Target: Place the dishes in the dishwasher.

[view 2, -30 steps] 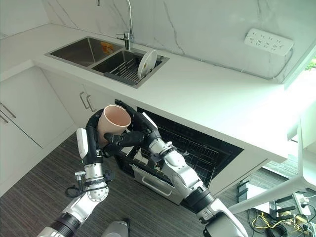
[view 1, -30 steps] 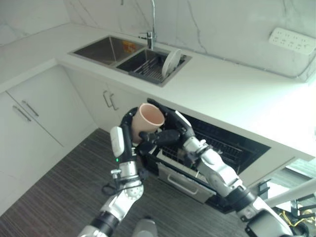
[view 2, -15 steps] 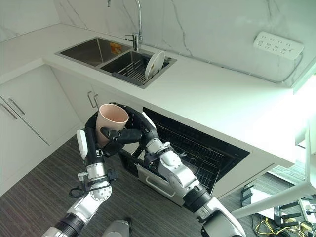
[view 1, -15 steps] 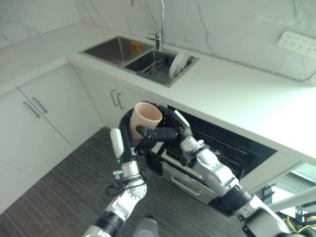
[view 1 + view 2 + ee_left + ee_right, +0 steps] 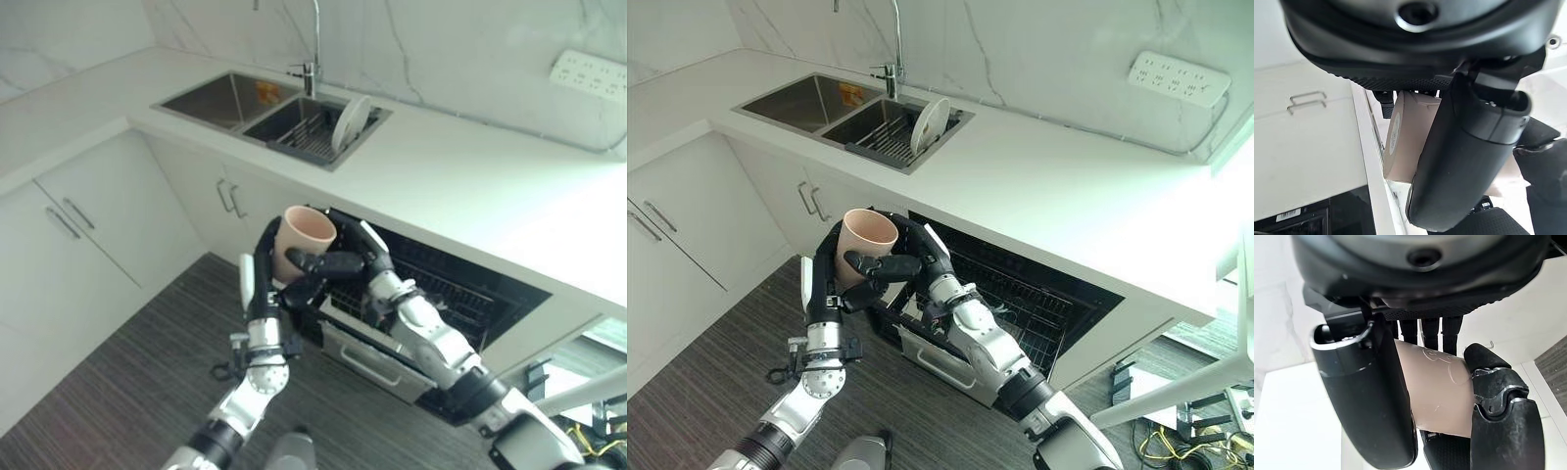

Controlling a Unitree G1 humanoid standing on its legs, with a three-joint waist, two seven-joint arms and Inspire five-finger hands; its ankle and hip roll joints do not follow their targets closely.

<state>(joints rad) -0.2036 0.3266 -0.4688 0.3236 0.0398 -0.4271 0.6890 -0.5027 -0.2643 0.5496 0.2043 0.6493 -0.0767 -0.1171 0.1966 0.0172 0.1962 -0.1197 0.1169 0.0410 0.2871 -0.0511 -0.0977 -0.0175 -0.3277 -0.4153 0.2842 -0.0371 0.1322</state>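
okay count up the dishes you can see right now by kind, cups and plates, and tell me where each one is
Cups: 1, the pink cup, held by both the left hand and the right hand over the open dishwasher.
Plates: 1, the white plate, standing on edge in the sink rack.
Total: 2 dishes.

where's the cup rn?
The pink cup is held upright between the left hand and the right hand, both curled round it, above the open dishwasher's rack, in front of the countertop.
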